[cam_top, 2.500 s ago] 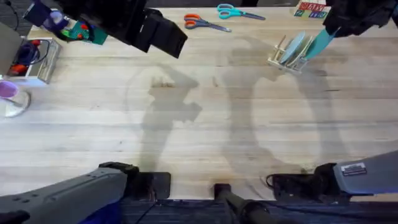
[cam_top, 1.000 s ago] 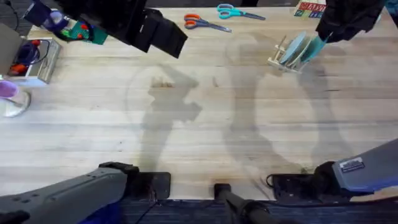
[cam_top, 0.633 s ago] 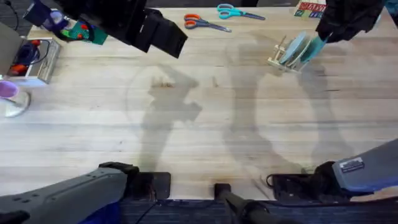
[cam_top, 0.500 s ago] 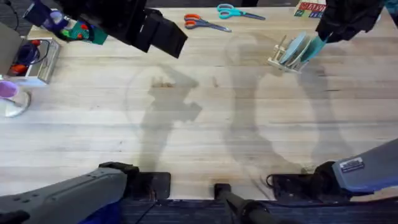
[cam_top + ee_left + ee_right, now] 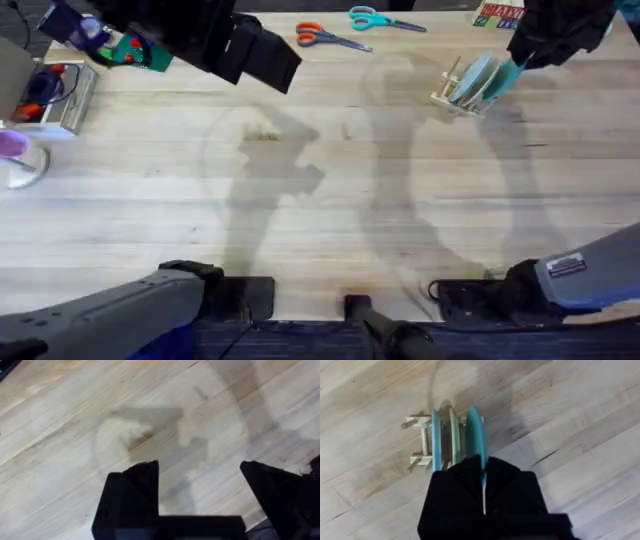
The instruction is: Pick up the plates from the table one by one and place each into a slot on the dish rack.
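The dish rack (image 5: pixel 462 88) stands on the table (image 5: pixel 320 200) near its far right corner and serves as the reference point below.

Right arm: the arm rises from its base at the lower right of the overhead view and reaches far forward, ending in a dark mass directly above and just to the right of the dish rack. The right gripper (image 5: pixel 483 477) points down at the rack, with its fingers clenched on the upper rim of the teal-blue plate (image 5: pixel 474 435). The right wrist view shows the plate edge-on, pinched between the two black fingers.

Teal-blue plate: it stands on edge at the rack's right end, upright with a slight tilt, its lower part among the dowels. Whether it is fully seated in a slot cannot be determined.

Other plates in the rack: the pale cream-yellow plate (image 5: pixel 454 435) stands on edge just beside the teal-blue plate, in the middle of the rack. A pale blue-grey plate (image 5: pixel 436 437) stands on edge beyond it, at the rack's left end.

Left arm: the arm extends from the lower left base toward the far left of the table, well apart from the dish rack. The left gripper (image 5: pixel 200 485) hangs above bare wood with its jaws spread apart and nothing between them.

Other items: two pairs of scissors (image 5: pixel 332 39) lie at the far edge of the table, to the left of the dish rack.
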Available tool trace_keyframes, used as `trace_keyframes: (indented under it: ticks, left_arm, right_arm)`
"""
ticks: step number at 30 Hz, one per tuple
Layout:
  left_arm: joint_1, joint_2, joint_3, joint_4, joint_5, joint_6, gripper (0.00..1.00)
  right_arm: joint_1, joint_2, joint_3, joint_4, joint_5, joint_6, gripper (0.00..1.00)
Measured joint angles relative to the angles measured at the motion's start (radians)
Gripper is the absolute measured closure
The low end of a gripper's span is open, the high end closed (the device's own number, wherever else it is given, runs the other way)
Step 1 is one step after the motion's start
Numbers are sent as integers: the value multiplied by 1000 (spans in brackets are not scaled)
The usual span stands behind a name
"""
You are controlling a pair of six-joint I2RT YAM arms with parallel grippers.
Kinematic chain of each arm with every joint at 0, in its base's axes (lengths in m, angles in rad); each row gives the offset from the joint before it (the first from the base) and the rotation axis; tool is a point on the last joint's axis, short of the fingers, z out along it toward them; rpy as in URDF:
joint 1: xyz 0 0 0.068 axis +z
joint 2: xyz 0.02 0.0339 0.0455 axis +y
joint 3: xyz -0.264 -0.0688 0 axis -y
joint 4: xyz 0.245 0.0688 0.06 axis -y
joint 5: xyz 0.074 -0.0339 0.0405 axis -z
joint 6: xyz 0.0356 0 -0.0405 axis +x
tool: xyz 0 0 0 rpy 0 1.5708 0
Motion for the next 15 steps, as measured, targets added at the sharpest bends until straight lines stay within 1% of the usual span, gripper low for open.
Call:
trace_keyframes:
  ticks: [15]
  left_arm:
    - [0,0,0,0,0,0,7]
  right_arm:
    - [0,22,0,-5,-23,0,963]
